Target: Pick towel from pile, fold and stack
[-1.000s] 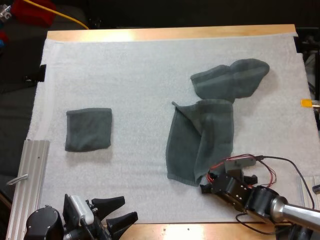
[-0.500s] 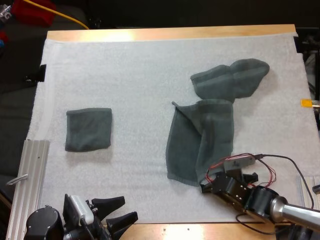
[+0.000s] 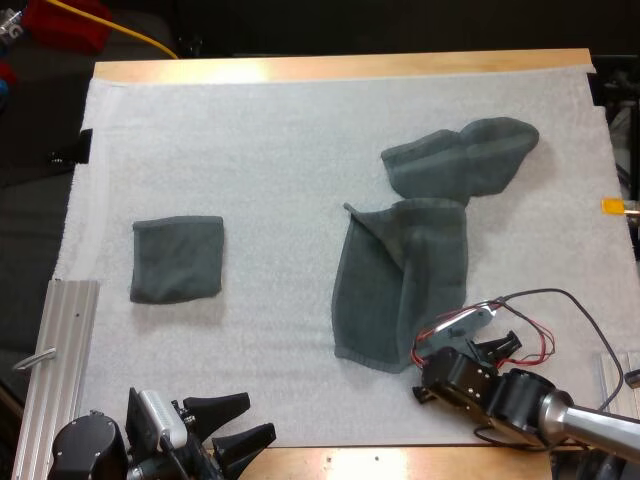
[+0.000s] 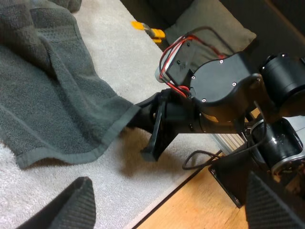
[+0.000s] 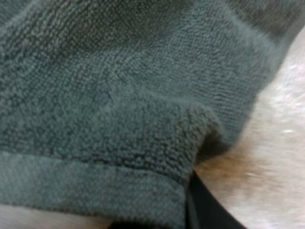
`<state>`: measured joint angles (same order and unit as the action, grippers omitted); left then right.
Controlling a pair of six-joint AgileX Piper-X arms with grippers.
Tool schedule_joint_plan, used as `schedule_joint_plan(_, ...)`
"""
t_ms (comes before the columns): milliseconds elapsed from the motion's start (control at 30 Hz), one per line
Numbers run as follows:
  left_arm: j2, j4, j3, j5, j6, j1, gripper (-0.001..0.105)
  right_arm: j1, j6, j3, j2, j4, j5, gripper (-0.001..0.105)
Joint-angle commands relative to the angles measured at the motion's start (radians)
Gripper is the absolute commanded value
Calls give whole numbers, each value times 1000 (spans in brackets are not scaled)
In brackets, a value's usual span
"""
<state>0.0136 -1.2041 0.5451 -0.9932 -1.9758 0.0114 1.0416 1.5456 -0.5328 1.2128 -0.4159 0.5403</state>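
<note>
A dark grey-green towel (image 3: 400, 280) lies spread out right of the mat's middle, and a crumpled one (image 3: 460, 158) touches its far edge. A folded towel (image 3: 177, 259) rests on the mat's left side. My right gripper (image 3: 418, 360) is at the spread towel's near right corner, shut on it. In the left wrist view its black fingers (image 4: 143, 110) pinch that corner and lift the hem off the mat. The right wrist view has the towel's weave (image 5: 119, 95) up close over one black finger (image 5: 209, 210). My left gripper (image 3: 245, 428) hovers open at the mat's near edge, holding nothing.
An aluminium rail (image 3: 55, 370) lies along the near left side of the white mat (image 3: 280, 150). The wooden table edge (image 3: 340, 66) runs along the far side. Bare mat separates the folded towel from the spread one.
My right gripper has shut on the spread towel's near right corner, and its wrist has tipped up a little. The left arm and the other towels have not moved.
</note>
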Motion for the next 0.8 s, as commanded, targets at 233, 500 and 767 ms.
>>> schedule_joint_plan(233,135,-5,1,-5,-2,-5,64,-3,232,-15,5,-155,88,1)
schedule_joint_plan(500,80,-49,1,9,79,-5,64,-3,270,-15,5,-296,118,1)
schedule_joint_plan(767,-32,-55,1,88,208,-5,64,-3,270,-15,5,-356,116,1)
